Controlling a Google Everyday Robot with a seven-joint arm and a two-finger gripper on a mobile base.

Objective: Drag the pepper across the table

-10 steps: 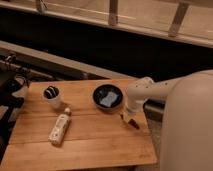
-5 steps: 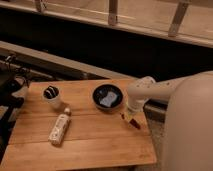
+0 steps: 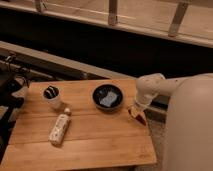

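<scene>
The table is light-brown and wooden. My gripper is at the end of the white arm, pointing down, at the table's right edge. Whether it touches a red pepper is not clear.
A dark bowl with a pale item inside stands left of the gripper. A white cup with dark contents stands at the back left. A white bottle lies on its side at the front left. A dark ledge runs behind the table.
The gripper has moved right, towards the table's right edge.
</scene>
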